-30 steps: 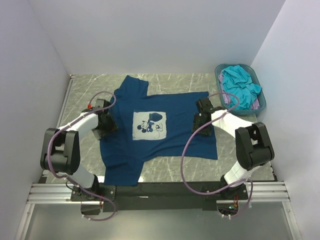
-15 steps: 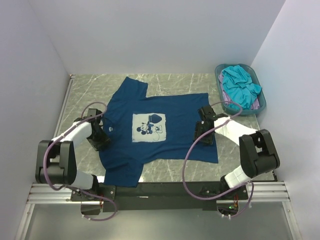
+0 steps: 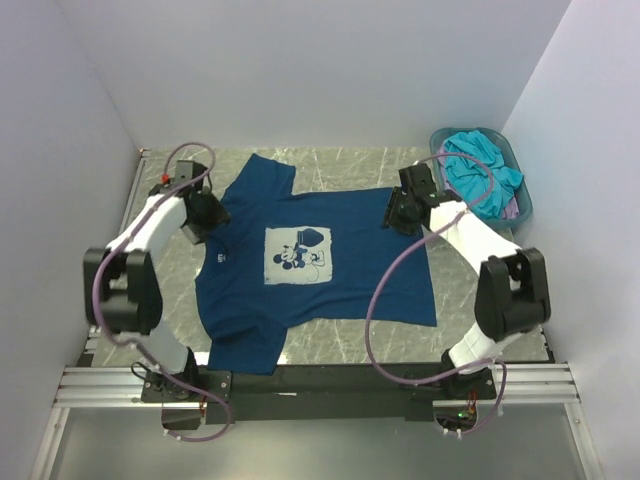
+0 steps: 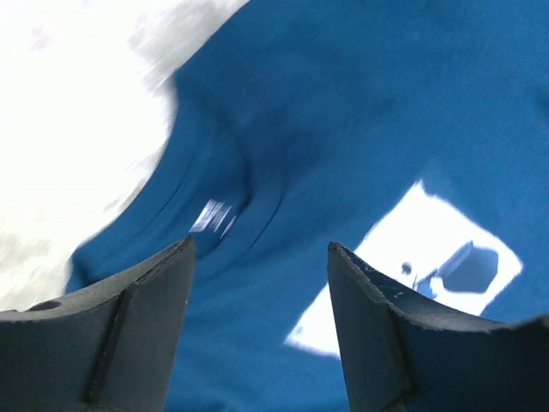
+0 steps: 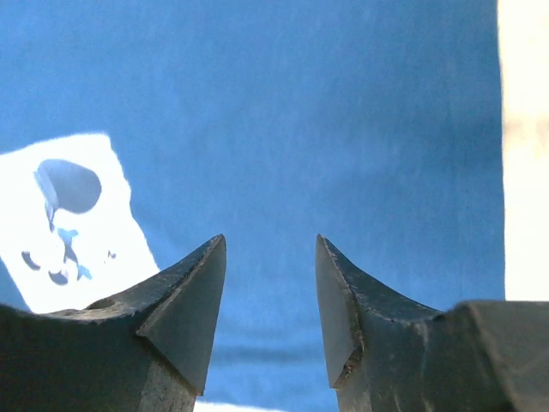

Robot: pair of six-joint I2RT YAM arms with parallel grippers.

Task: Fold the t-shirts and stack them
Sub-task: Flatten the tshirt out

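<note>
Beneath the left gripper [image 4: 259, 249] the navy tee [image 3: 330, 290] is seen spread flat on the table [image 3: 340, 165], its collar turned toward that gripper and its hem toward the right gripper [image 5: 268, 253]. The left jaws are held wide apart and nothing is gripped between them. Blue cloth fills the gap, with the collar seam and a small neck label [image 4: 212, 215] just ahead of the fingertips. The white print [image 3: 298, 252] is found ahead and to the right of the left fingers, and bare table, washed out to white, is seen ahead to their left. From above, the left gripper is placed at the tee's shoulder, between the collar and the far sleeve.

The right jaws are parted too, by a narrower gap, and nothing is held in them. Plain blue cloth is seen between and ahead of the right fingers. The print lies ahead to their left, and the tee's straight edge, with pale table beyond it, runs down on their right. From above, the right gripper is placed over the far hem corner. For neither gripper do the fingertips touch the cloth.

Beyond the right gripper, toward the far right corner, a basket [image 3: 436, 140] is set, apart from the navy tee. The turquoise tee [image 3: 480, 170] is heaped in it, and a strip of the lilac tee [image 3: 512, 208] is seen under that at the rim.
</note>
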